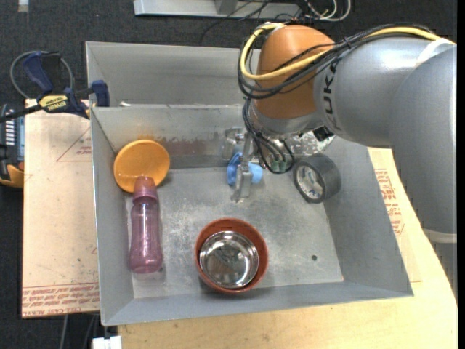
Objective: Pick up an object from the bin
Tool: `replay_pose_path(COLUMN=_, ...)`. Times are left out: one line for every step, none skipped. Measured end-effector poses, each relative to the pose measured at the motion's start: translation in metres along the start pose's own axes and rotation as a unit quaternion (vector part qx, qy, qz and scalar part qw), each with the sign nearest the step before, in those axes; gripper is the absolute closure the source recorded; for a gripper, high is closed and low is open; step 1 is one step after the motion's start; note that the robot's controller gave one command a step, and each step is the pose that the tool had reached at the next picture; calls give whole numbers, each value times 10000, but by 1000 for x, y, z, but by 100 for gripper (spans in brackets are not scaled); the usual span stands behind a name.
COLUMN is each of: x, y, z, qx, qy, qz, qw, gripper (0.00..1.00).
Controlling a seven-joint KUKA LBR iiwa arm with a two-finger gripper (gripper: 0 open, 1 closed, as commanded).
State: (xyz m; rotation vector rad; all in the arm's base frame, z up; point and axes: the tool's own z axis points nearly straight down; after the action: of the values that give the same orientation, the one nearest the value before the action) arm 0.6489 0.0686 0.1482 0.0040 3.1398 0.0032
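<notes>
**A:** Which step is shown?

**B:** The approach, I judge. My gripper [244, 174] hangs low at a blue object near the back wall of the bin [109, 217]. I see no object in its grasp, and I cannot tell whether it is open or closed.

**A:** Nearest candidate?

**B:** The blue object, right at the gripper's fingers.

**A:** Surroundings and obstructions?

**B:** At rear left is an orange dish [141, 164], and the cap of a pink bottle [144, 227] overlaps its rim. A red steel-lined bowl [229, 259] sits near the front. All three are apart from the gripper. Nothing lies between the gripper and the grey tape roll, though the arm's own wrist may crowd the roll.
</notes>
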Motion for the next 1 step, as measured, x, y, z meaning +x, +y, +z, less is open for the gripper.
replay_pose_path(x=0, y=0, z=0, qx=0, qy=0, qz=0, qw=10000, gripper=0)
